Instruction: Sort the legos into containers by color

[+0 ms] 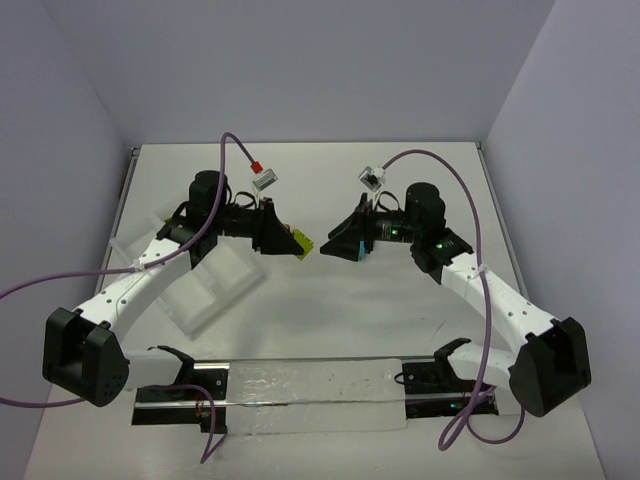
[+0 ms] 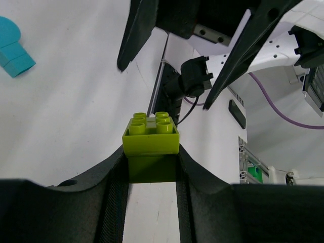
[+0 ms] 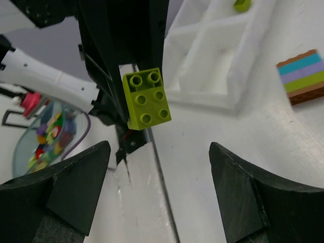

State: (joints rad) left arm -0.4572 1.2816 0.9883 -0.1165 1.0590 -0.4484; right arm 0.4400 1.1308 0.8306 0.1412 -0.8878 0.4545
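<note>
Grip status from the overhead camera: we see the left gripper [image 1: 290,240] over the white table [image 1: 400,310], clamped on a lime green brick [image 1: 302,244]. The brick juts from its fingertips toward the right gripper [image 1: 330,248]. The two tips face each other, near but apart. The clear tray [image 1: 225,290] lies below the left arm, its moulded walls milky and translucent. A teal patch shows at the right gripper; from this angle we cannot tell whether it lies on the table or on the gripper itself.

Left wrist camera: the brick sits pinched between the two matte black fingers, its sides touching both. Its glossy studded face points away from the wrist, toward the opposite gripper. A teal brick [image 2: 14,48], one end rounded, lies on the table at upper left, well apart.

Right wrist camera: the right gripper's jaws stand wide with nothing between them. The lime brick hangs ahead of them, its round studs toward the lens, untouched. Beyond it the tray shows square compartments, one holding a small lime piece [image 3: 242,4]. A striped multicoloured stack [image 3: 302,77] rests on the table near the tray.
</note>
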